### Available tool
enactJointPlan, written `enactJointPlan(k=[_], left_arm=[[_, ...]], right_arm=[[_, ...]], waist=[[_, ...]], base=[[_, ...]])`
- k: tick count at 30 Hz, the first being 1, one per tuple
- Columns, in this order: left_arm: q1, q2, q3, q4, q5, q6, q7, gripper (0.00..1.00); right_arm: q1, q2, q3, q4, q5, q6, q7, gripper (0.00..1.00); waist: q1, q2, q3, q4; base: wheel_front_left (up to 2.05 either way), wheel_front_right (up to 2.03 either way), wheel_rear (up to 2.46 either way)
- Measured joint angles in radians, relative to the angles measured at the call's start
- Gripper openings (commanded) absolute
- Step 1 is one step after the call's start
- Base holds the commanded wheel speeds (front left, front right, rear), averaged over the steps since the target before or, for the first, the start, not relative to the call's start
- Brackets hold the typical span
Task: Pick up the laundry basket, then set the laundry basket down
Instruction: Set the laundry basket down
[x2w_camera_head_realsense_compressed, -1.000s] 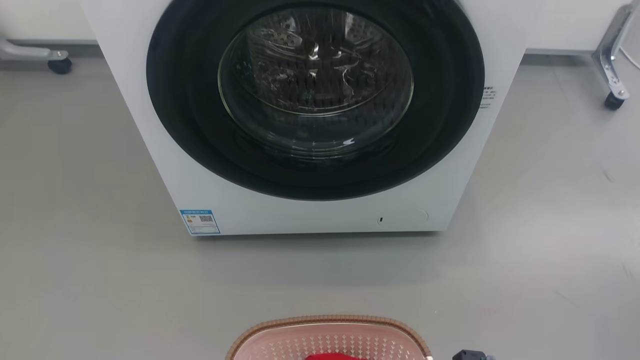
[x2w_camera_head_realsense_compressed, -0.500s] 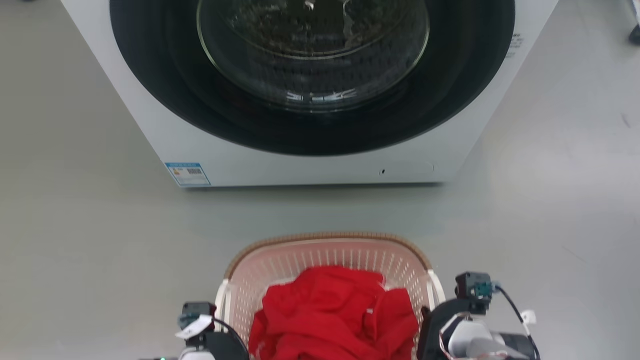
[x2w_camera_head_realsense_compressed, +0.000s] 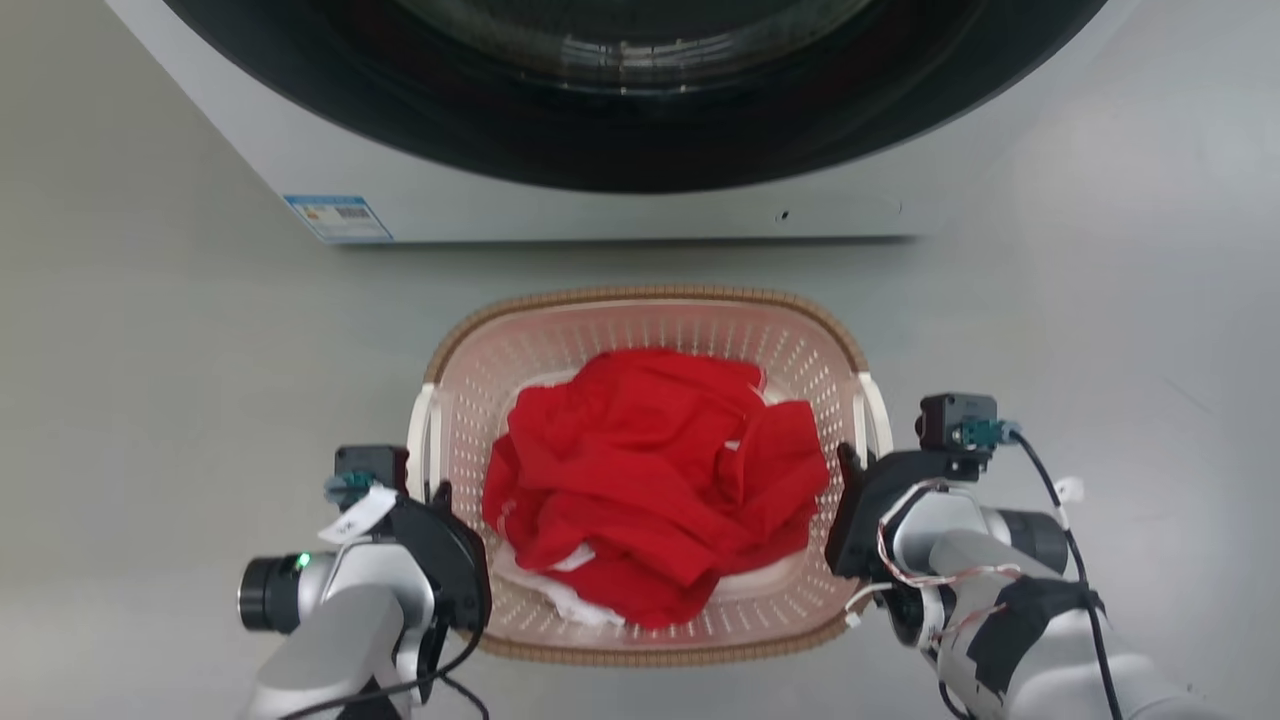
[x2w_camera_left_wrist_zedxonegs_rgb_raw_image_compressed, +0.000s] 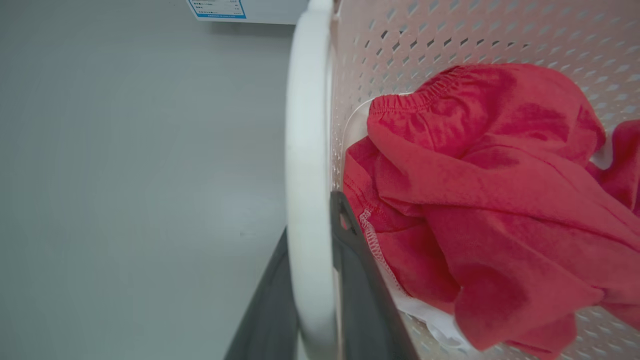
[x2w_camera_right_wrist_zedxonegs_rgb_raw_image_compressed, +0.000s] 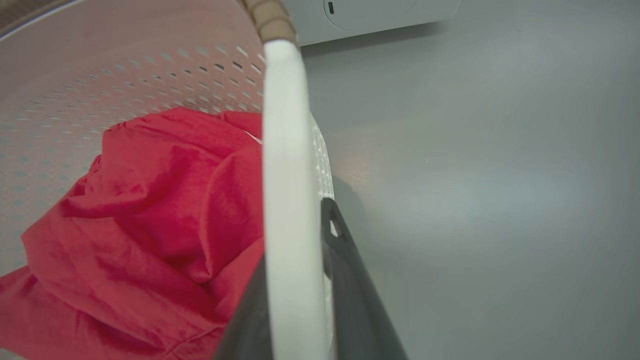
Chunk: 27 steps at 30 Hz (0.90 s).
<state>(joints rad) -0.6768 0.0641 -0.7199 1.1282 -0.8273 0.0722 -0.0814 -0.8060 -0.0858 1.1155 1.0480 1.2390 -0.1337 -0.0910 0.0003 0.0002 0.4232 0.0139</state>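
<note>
You have the laundry basket (x2w_camera_head_realsense_compressed: 640, 296) just in front of the washing machine (x2w_camera_head_realsense_compressed: 600, 215). Pale pink perforated walls, brown woven rim, red clothes (x2w_camera_head_realsense_compressed: 660, 480) inside. Left claw (x2w_camera_left_wrist_zedxonegs_rgb_raw_image_compressed: 312, 220) and right claw (x2w_camera_right_wrist_zedxonegs_rgb_raw_image_compressed: 295, 235) each pinch one of its white side handles (x2w_camera_head_realsense_compressed: 876, 410).

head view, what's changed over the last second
Mostly the camera: it tipped down and moved closer, so the washer slid up the picture and the basket came fully into view. The left tool and right tool have come into view, each closed on one of the white handles. The basket-to-washer gap looks smaller, possibly just the camera. The red clothes stay inside.
</note>
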Motion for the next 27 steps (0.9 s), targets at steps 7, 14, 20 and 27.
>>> enactJointPlan(k=[7,14,20,27], left_arm=[[-0.095,0.004,0.006,-0.006,0.003,0.007,-0.01,0.0],[-0.178,0.004,0.008,-0.012,0.012,0.011,-0.018,0.0],[-0.235,0.004,0.009,-0.013,0.021,0.016,-0.028,0.0],[-0.282,0.007,0.015,-0.012,0.025,0.016,-0.045,0.0]], right_arm=[[-0.102,-0.003,-0.007,0.012,-0.022,-0.007,-0.012,0.0],[-0.183,-0.004,-0.011,0.038,-0.04,-0.007,-0.026,0.0],[-0.243,-0.007,-0.011,0.048,-0.052,-0.007,-0.035,0.0],[-0.292,-0.01,-0.01,0.051,-0.061,-0.007,-0.05,0.0]], waist=[[0.0001,0.0001,0.103,0.006],[0.0,0.0001,0.207,0.011],[0.0,0.0001,0.296,0.017],[0.0,0.0001,0.382,0.021]], base=[[0.0,0.0,0.0],[0.0,0.0,0.0],[0.0,0.0,0.0],[0.0,0.0,0.0]])
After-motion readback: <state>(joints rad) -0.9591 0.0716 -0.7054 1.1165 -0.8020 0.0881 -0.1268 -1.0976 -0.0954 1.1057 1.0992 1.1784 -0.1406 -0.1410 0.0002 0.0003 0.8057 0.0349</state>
